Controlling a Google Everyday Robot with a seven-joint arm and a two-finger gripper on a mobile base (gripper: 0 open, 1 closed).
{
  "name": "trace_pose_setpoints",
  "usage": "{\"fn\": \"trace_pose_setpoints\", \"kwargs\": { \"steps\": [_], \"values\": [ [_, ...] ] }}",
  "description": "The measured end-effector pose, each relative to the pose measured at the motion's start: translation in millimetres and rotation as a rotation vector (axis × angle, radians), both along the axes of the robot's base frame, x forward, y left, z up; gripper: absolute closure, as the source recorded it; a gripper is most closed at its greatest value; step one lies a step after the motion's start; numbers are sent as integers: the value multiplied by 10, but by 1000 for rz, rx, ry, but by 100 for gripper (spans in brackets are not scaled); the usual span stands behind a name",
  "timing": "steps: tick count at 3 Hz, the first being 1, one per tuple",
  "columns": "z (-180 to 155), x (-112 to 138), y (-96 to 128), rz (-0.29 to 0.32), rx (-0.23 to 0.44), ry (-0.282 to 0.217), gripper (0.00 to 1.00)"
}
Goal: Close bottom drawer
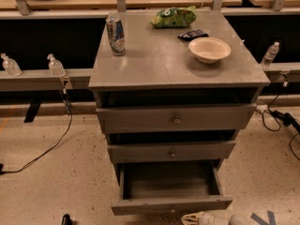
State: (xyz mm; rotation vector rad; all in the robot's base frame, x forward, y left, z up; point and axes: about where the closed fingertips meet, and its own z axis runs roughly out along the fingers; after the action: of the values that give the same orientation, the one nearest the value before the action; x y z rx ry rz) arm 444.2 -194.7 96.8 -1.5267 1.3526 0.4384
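Note:
The bottom drawer [171,204] of the grey cabinet is pulled out, an empty grey box with a low front panel and a small knob at the lower edge of the view. My gripper [191,219] is a pale shape at the bottom edge, just in front of and slightly right of the drawer's front panel, close to the knob. The mid-width drawer [171,151] and the widest drawer [176,118] above it are slightly out.
On the cabinet top [154,64] stand a can [115,34], a white bowl [209,49], a green chip bag [173,17] and a dark packet [193,34]. Cables [42,149] lie on the floor left and right. Bottles [55,65] stand on a rail behind.

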Motion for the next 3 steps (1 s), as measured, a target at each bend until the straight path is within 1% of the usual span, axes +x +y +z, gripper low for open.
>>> {"fn": "trace_pose_setpoints", "kwargs": {
  "steps": [1, 2, 3],
  "values": [
    [34, 32, 9, 4, 5, -12, 100],
    [101, 152, 35, -4, 14, -36, 100],
    [280, 443, 40, -5, 37, -68, 100]
  ]
}}
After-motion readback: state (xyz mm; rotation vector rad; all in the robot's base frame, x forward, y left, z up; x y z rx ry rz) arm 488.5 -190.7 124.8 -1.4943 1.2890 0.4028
